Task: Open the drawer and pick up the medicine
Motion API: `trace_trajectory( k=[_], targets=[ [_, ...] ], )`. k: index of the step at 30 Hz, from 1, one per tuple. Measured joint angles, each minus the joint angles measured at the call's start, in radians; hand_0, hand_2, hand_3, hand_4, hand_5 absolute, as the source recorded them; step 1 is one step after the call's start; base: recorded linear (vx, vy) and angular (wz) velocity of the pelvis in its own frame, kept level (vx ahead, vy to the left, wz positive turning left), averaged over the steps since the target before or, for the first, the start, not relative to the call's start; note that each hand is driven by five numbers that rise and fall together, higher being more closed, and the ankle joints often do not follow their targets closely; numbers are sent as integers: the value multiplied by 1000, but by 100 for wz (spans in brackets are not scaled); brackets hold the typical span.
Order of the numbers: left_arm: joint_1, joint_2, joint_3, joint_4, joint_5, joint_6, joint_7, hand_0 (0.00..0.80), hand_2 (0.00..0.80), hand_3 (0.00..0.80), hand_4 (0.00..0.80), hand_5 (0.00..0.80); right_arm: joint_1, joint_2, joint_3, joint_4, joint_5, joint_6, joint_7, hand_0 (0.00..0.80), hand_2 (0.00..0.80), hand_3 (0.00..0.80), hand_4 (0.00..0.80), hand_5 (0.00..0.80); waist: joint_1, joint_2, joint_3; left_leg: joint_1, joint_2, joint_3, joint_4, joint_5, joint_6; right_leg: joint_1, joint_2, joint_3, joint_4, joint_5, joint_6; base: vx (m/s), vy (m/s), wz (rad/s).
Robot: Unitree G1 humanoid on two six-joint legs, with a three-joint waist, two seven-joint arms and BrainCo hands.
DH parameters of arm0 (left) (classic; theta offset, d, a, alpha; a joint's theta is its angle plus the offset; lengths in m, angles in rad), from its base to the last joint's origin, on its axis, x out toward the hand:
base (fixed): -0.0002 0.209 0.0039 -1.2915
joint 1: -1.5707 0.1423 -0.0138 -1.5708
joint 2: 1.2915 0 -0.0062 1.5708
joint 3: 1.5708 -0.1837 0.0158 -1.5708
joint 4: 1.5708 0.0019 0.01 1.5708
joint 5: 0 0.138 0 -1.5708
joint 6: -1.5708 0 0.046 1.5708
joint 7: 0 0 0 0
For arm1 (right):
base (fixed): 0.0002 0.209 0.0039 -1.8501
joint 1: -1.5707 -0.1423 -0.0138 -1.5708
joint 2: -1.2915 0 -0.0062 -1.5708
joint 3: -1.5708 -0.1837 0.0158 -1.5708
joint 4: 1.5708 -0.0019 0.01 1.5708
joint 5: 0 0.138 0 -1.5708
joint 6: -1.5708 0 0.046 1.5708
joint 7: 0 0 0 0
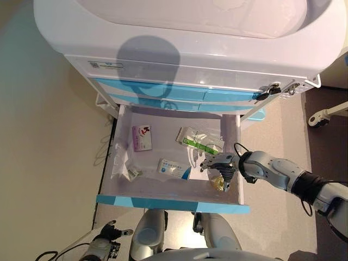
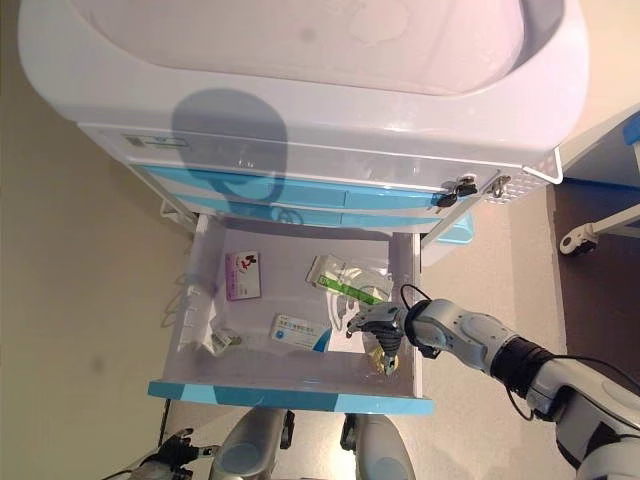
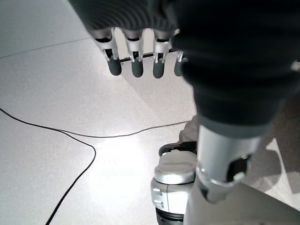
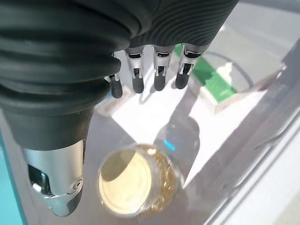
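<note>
The drawer (image 1: 235, 142) was already pulled open under the cart (image 1: 185, 49). My right hand (image 1: 222, 165) hung inside it, near the drawer's right wall and close to the front. Its fingers (image 4: 158, 75) were straight and spread, and they held nothing.

The medicine I was after was a little jar (image 4: 136, 180) with a pale round lid. It stood right under my right hand, between the fingers and the thumb (image 4: 56, 180). In the right wrist view I looked down on the lid at a slant, and the jar stood upright. I could not tell if my hand touched it yet. I thought I only had to go down a bit and close my fingers round it from the sides.

Other medicine lay in the drawer too. A green and white pack (image 1: 198, 142) lay just behind my hand. A blue and white box (image 1: 173, 168) lay flat to the left of my hand. A purple box (image 1: 142, 137) lay well apart, by the left side.

My left hand (image 3: 140, 51) hung low over the floor, far from the drawer, with its fingers relaxed. So my right hand was the 1 much nearer to the jar.
</note>
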Motion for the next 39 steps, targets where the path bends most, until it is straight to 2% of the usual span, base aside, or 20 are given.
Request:
trace_trajectory(
  k=[12, 29, 39],
  targets=[
    [-1, 0, -1, -1, 0, 0, 0, 0, 0, 0, 0, 0, 57, 63, -3, 119, -66, -1, -32, 0, 0, 0, 0, 0, -1, 0, 0, 0, 0, -1, 0, 0, 0, 0, 0, 0, 0, 0, 0, 0, 0, 0],
    [-1, 0, -13, -10, 0, 0, 0, 0, 0, 0, 0, 0, 60, 99, -16, 150, -208, -3, -122, 0, 0, 0, 0, 0, -2, 6, 0, 0, 0, -5, 0, -2, -4, -1, -1, 0, 6, 0, 0, 0, 0, 0],
    [-1, 0, -13, -18, -1, 0, 2, 0, 0, 0, 0, 0, 80, 106, -34, 160, -226, -3, -153, 0, 0, 0, 0, 0, -7, 12, -2, -4, 0, -12, 3, 1, -8, -18, -2, 0, 37, -11, -5, 0, 0, 0]
  ],
)
